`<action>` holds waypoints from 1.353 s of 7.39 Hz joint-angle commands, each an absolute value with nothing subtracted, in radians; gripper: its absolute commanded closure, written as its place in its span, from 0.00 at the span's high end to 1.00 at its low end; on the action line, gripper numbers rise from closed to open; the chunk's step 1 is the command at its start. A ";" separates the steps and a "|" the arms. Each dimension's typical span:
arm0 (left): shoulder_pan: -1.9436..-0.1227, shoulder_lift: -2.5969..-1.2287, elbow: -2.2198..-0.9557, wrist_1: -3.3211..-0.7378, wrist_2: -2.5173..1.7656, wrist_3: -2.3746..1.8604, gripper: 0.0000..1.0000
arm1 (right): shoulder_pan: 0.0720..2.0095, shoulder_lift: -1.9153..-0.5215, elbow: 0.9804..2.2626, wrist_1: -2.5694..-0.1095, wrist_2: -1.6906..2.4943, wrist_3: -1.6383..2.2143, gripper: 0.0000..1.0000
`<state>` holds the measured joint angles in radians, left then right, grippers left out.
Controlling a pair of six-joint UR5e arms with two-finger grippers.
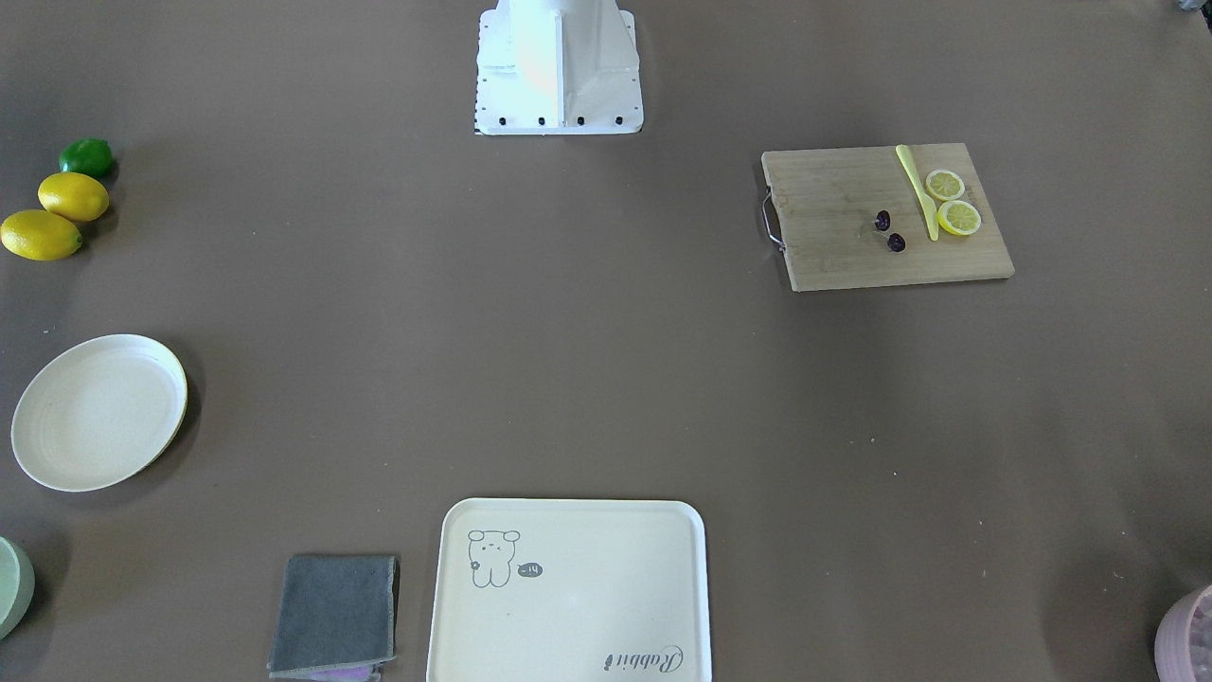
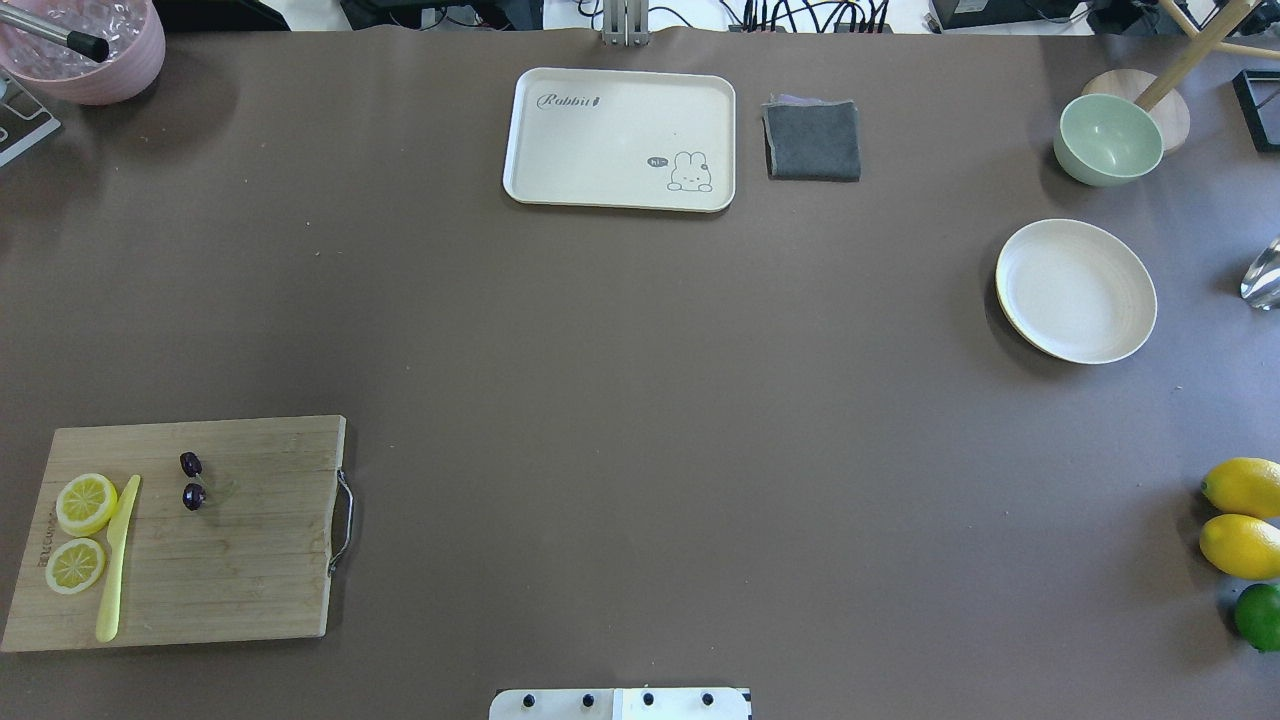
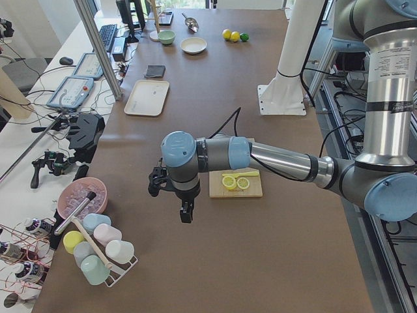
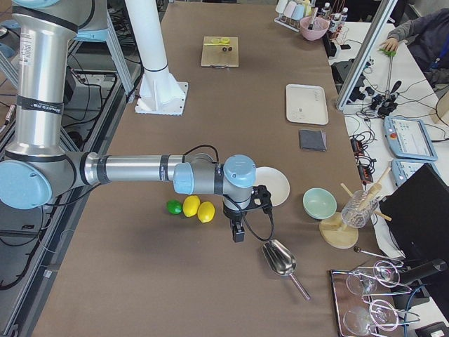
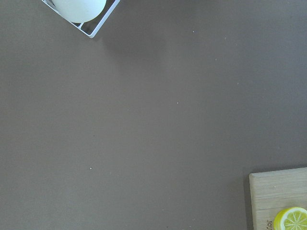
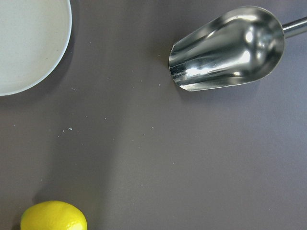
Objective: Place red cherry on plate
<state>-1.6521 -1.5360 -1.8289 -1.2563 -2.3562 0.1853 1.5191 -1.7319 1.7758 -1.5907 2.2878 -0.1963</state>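
Note:
The red cherry [image 1: 889, 232] [image 2: 192, 480], two tiny dark fruits, lies on a wooden cutting board [image 1: 833, 237] [image 2: 250, 570] at the robot's left. The cream-white round plate [image 1: 99, 412] [image 2: 1076, 290] [image 6: 29, 43] sits empty far across the table at the robot's right. My left gripper [image 3: 186, 214] hangs over bare table beyond the board's outer end, apart from the cherry. My right gripper [image 4: 238, 233] hangs near the plate [image 4: 277, 184]. Both grippers show only in the side views, so I cannot tell whether they are open or shut.
Two lemon slices [image 2: 85, 503] and a yellow knife [image 2: 115, 560] share the board. Two lemons [image 2: 1240, 515], a lime [image 2: 1260, 615], a metal scoop [image 6: 225, 48], a green bowl [image 2: 1108, 140], a bear tray [image 2: 620, 140], a grey cloth [image 2: 812, 140] and a pink bowl [image 2: 85, 45] ring the table.

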 commanded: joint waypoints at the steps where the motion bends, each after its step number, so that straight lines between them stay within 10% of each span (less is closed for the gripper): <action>1: -1.652 -1.537 -1.844 -1.258 -2.356 0.189 0.99 | 1.519 -1.730 1.776 -1.591 2.289 -0.195 1.00; 5: -1.655 -1.598 -1.908 -1.305 -2.356 0.183 0.99 | 1.525 -1.721 1.856 -1.446 2.281 -0.190 1.00; 10: -1.655 -1.525 -1.795 -1.989 -2.379 0.163 0.99 | 1.490 -1.681 1.836 -1.267 2.344 0.172 1.00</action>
<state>-1.6575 -1.5626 -1.8280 -1.8438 -2.3603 0.1676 1.5305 -1.7006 1.8486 -1.2762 2.3376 0.0360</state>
